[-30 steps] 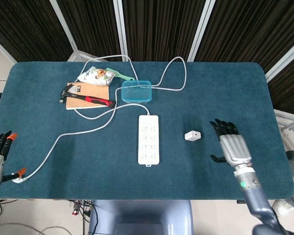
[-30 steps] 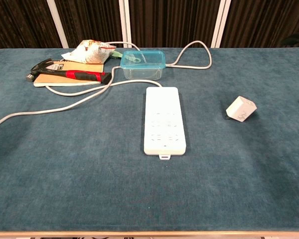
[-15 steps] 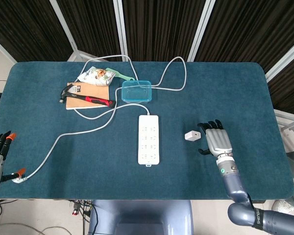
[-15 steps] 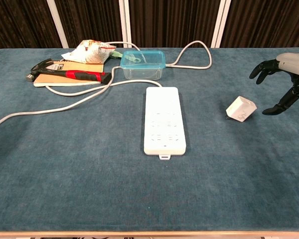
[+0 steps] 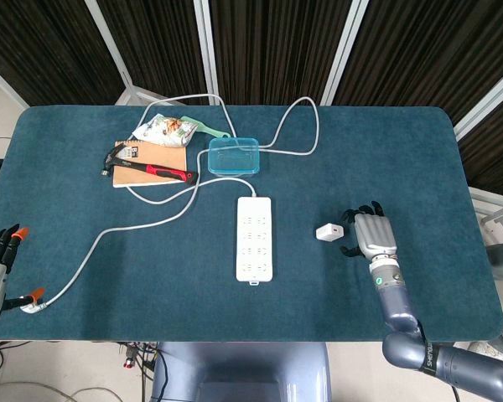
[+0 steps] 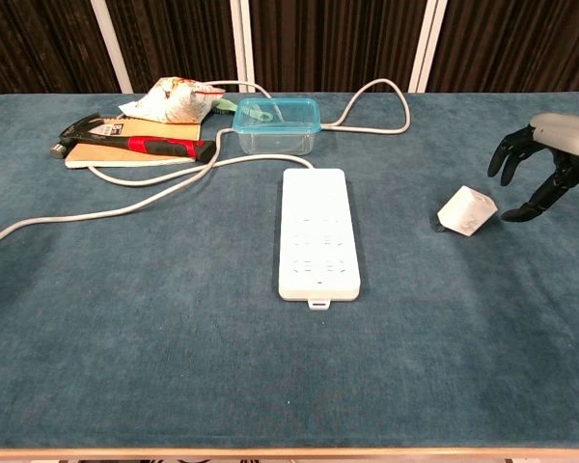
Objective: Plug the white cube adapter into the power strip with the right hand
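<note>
Right robot hand (image 6: 545, 169), fingers spread and empty, hovers just beside the small white cube adapter (image 6: 466, 210) lying right of the white power strip (image 6: 316, 232); grip its sides squarely, keeping prongs free.

matt teal cloth table (image 6: 125, 318), smooth plastic power strip (image 6: 317, 234), seemingly plastic adapter (image 6: 466, 211)

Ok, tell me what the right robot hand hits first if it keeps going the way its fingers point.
Probably the small white cube adapter. The right robot hand hangs open just right of it, fingertips aimed toward it with a gap between. Depth is unclear, so it may pass slightly behind.
</note>
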